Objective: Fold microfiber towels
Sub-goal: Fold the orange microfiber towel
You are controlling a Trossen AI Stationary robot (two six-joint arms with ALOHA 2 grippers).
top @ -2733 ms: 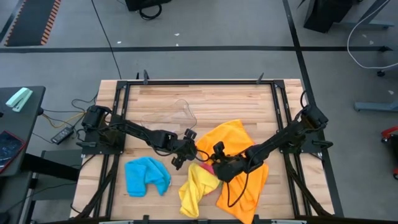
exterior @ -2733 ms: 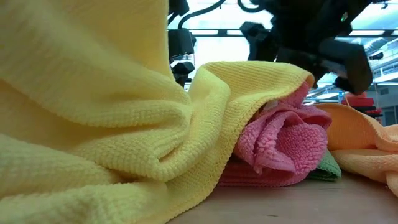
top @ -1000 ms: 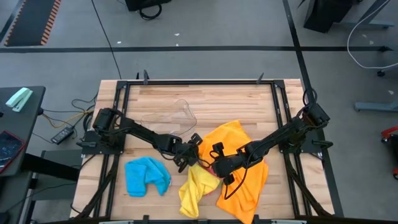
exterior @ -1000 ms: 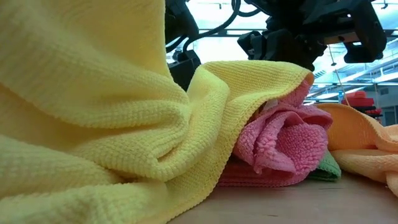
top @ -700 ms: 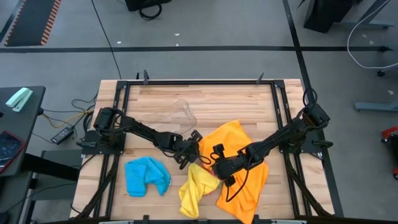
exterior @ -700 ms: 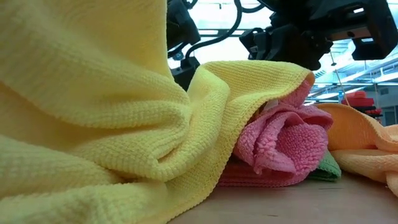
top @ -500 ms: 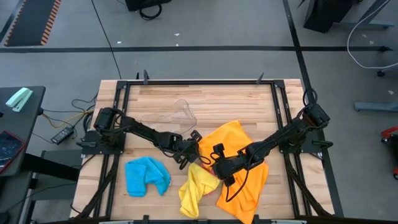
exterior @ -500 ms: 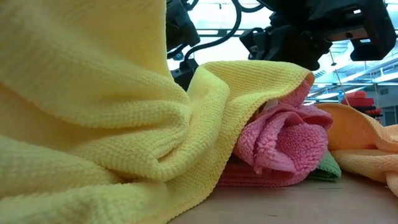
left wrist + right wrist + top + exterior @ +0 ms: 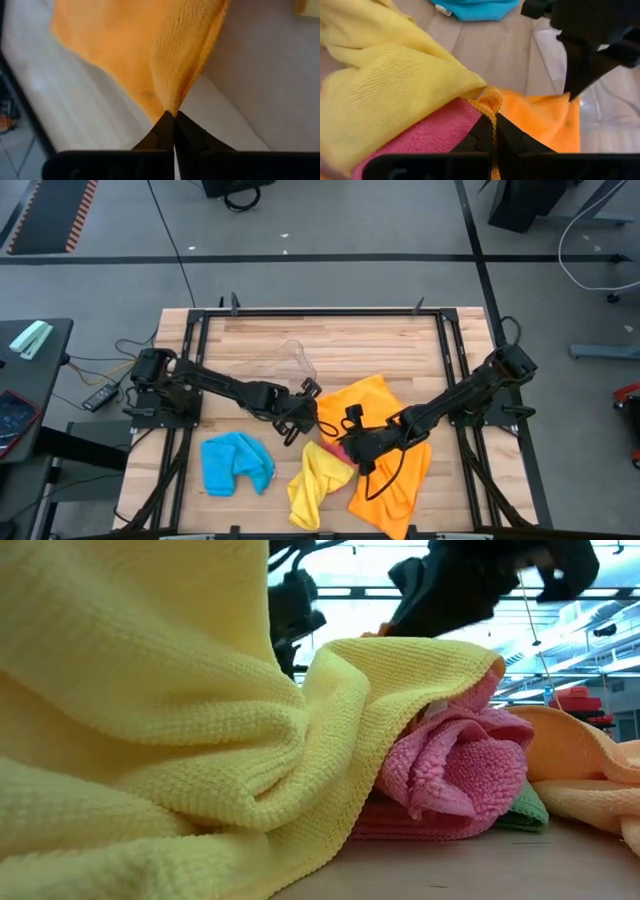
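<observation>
Both grippers are pinching the orange towel (image 9: 385, 445), which is lying on the right half of the tabletop (image 9: 350, 345), running from the middle toward the front edge. The left gripper (image 9: 306, 412) is clenched on the towel's left corner near the table's centre; in its wrist view the cloth is fanning out in a pleat from between the closed fingertips (image 9: 170, 122). The right gripper (image 9: 350, 442) is clamped on a stitched orange hem just beside the yellow towel (image 9: 315, 480) and the pink towel (image 9: 450, 775), where the heap is bunching together toward the front edge. A green towel (image 9: 525, 810) is peeking out under the pink one, and the blue towel (image 9: 235, 462) is sitting crumpled well apart, toward the front left corner. A clear tub (image 9: 275, 365) is resting behind the left gripper, toward the back edge. These cloths are looking light, limp and grippy-piled, so I judge the orange one is going to sag and drape between the two pinch points rather than hold any shape, and it may drag its neighbours along where they are overlapping. The hemmed corners are the sensible places to hold, since they are giving a firm ridge; both grips are sitting on edges already, though whether the right one is at a true corner I cannot tell.
</observation>
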